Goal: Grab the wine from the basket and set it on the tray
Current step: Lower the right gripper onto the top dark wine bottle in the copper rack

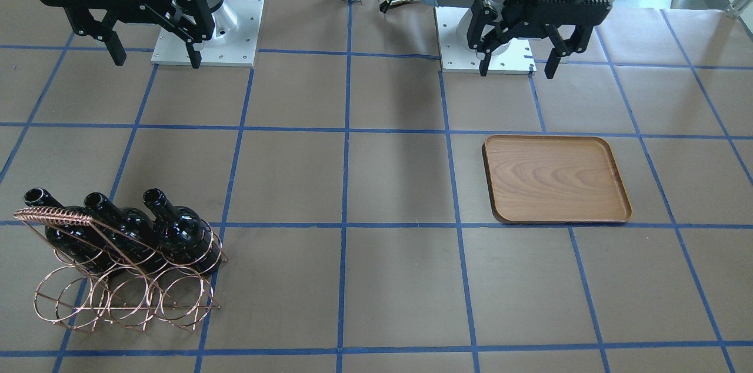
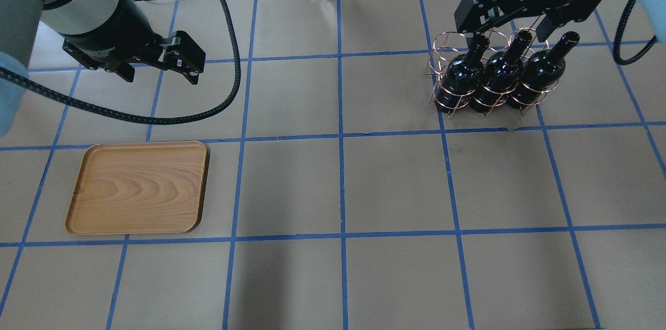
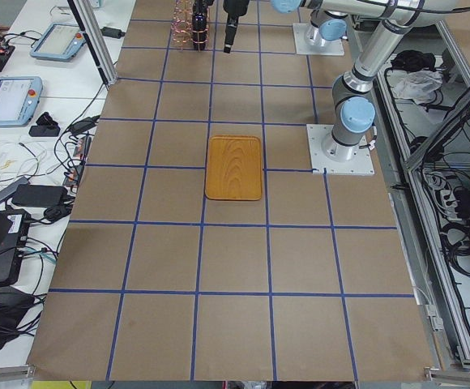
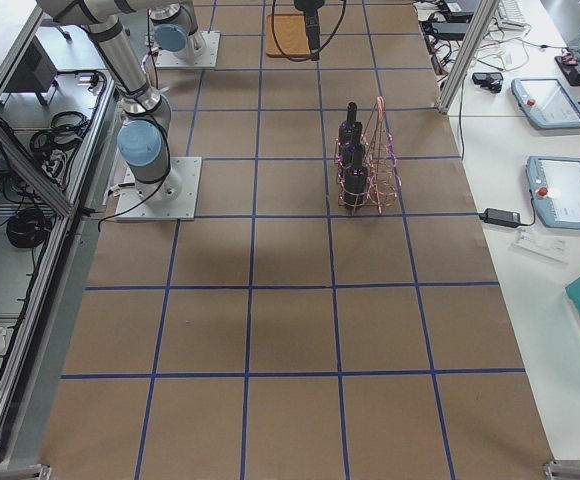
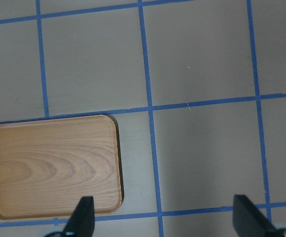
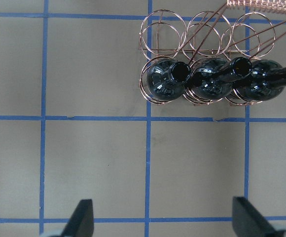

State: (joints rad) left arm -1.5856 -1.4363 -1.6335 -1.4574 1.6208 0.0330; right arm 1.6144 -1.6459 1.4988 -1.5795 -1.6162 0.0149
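Note:
Three near-black wine bottles (image 2: 463, 74) (image 2: 499, 74) (image 2: 538, 72) stand upright in the copper wire basket (image 2: 451, 105) at the table's far right. In the front view the bottles (image 1: 179, 235) and basket (image 1: 126, 299) are at the lower left. The right wrist view shows the bottle mouths (image 6: 180, 73) from above inside the basket's rings (image 6: 162, 29). My right gripper (image 2: 512, 33) (image 6: 162, 217) hangs open and empty above, on the near side of the bottles. The wooden tray (image 2: 138, 187) (image 1: 556, 179) (image 5: 54, 165) lies empty on the left. My left gripper (image 2: 160, 76) (image 5: 165, 217) is open, high beside the tray.
The table is brown paper with a blue tape grid. The arms' white base plates (image 1: 206, 35) (image 1: 488, 46) sit at the robot's edge. Cables (image 2: 229, 49) hang from the left arm. A bench with pendants (image 4: 550, 100) stands along the table's edge opposite the robot.

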